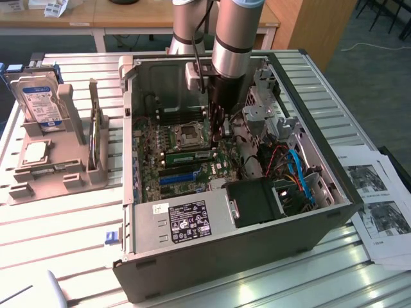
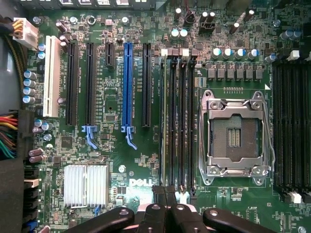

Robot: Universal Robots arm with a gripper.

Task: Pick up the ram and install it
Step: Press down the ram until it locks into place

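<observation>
The tool [image 2: 167, 204] is closed, held above the ram [image 2: 165, 121] seated in its slot; thin, stiff, brittle board; handle by its long edges.

Silver-grey tubular arm [image 1: 230, 38], blue joint cap, black cable, black linkage fingers [image 2: 167, 213] with round pivots

Slatted metal table [image 1: 58, 218] bears open computer case [image 1: 212, 256]; grey holder [image 1: 48, 170]; papers [image 1: 379, 212].

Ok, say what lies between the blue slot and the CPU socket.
Wrist view: between the blue slot and the CPU socket lie one long black slot and a bank of memory slots.
</observation>
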